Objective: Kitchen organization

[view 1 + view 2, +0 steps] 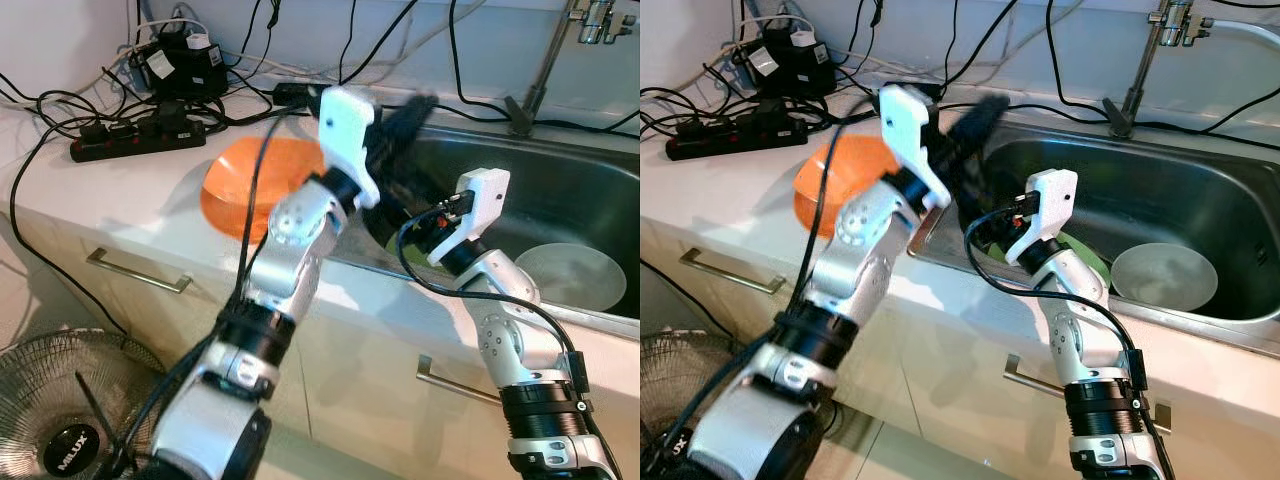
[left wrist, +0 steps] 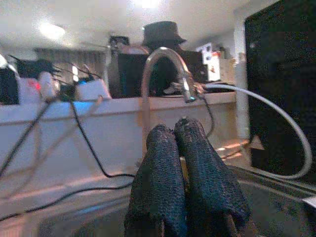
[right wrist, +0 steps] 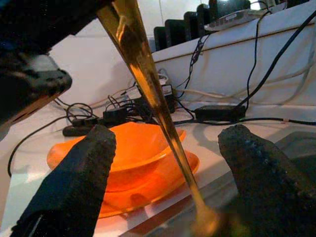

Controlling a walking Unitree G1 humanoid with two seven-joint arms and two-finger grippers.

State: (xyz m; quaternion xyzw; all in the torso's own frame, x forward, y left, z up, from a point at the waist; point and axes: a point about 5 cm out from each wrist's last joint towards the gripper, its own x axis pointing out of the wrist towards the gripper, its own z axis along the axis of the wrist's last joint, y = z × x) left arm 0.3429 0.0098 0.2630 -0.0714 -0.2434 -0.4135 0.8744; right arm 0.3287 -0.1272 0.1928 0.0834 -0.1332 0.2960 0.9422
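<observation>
Nearest the camera, low at the left: a round black wire-grille floor fan (image 1: 60,410) on the floor. Just behind, white cabinet drawer fronts with brushed metal bar handles (image 1: 137,270) under the white tabletop (image 1: 90,200).

On the tabletop beside the sink's left rim, a shallow orange plastic bowl (image 1: 250,185) stacked on an orange plate.

Above the sink's left edge, the left gripper (image 2: 183,163), raised, jaws pressed together around a thin golden, amber-coloured metal handle (image 3: 148,84); only a sliver of the handle visible between the black fingers (image 2: 158,182) in the left wrist view, while the right wrist view has it slanting down to a rounded end near the sink edge. What kind of utensil: impossible to tell.

Lower and to the right, the right gripper (image 3: 168,182) at the sink's near rim, jaws spread wide, one finger on each side of the golden handle, not touching it.

Inside the stainless steel sink (image 1: 560,190), a pale round plate (image 1: 570,275) on the bottom, a patch of green just beside it.

Farther back, a chrome tap (image 1: 545,60) behind the sink, a black power strip (image 1: 135,135) with tangled black cables along the wall.
</observation>
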